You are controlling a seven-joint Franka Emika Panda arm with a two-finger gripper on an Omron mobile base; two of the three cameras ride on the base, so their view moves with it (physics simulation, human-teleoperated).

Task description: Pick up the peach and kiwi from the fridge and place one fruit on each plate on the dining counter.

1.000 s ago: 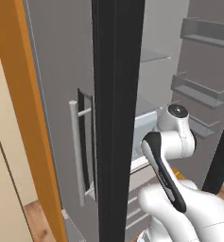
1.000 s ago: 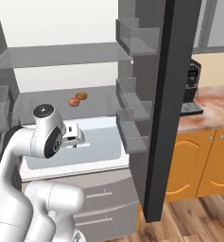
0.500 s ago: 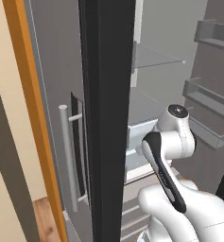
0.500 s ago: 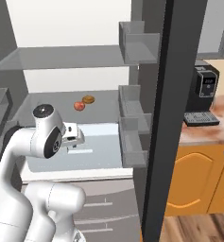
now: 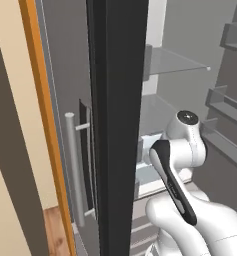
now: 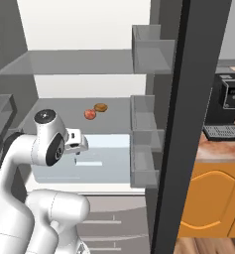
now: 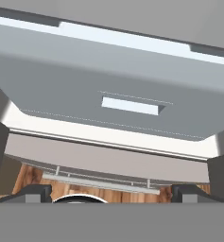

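Open fridge (image 6: 79,64): peach (image 6: 90,114) sits mid-shelf, kiwi right beside it; end effector (image 7: 111,191) fingers spread apart over white drawer (image 7: 118,90).

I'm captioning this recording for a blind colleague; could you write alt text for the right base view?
An open fridge with a pale grey interior holds a reddish peach and a flatter orange-brown round item side by side on a shelf. The white arm's gripper hangs in front of that shelf, below the fruit. A black coffee machine stands at the right.
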